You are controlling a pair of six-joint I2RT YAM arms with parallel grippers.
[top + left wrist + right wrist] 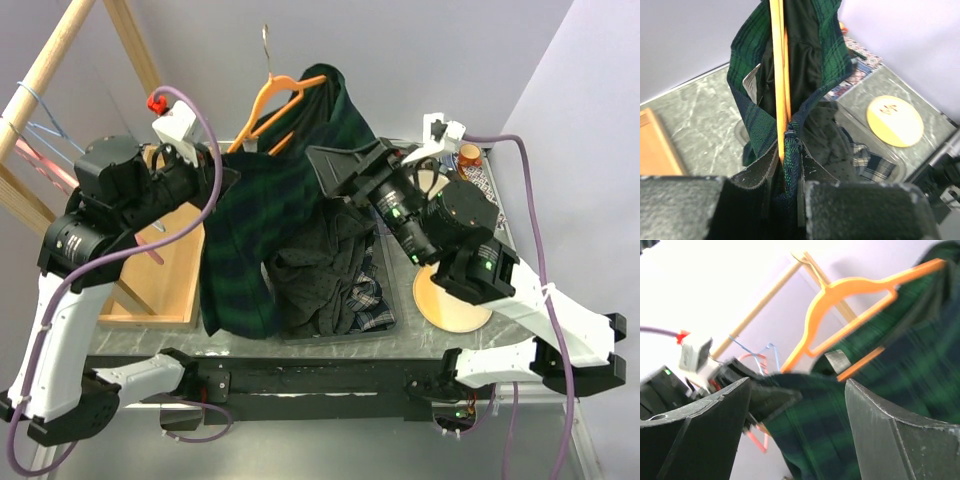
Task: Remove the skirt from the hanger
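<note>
Above the middle of the desk (140, 335), the orange hanger (272, 98) is hanging tilted, its metal hook pointing up toward the back wall, with the green plaid skirt (262, 225) draped from its right shoulder and trailing down to the desk's near edge. The skirt is still hooked over the hanger's right end, while the left part of the waistband is sagging below the hanger's bar.

The left gripper (788, 172) is pressing in from the left, and its jaws are clamping narrowly on the hanger's orange bar together with a fold of the plaid cloth; the left wrist view is showing the bar running straight up from between them. The right gripper (797, 405) is pointing at the skirt from the right with its jaws spread wide, holding nothing, the plaid fabric and hanger lying beyond them.

Under the skirt's hem, a heap of dark clothes (325, 280) is lying in a clear tray, with a checked piece showing at its near right corner. A round yellow disc (450, 300) is sitting on the desk to the right, partly under the right arm, and a wooden box (160, 290) is resting at the left beside a wooden rack (55, 60).
</note>
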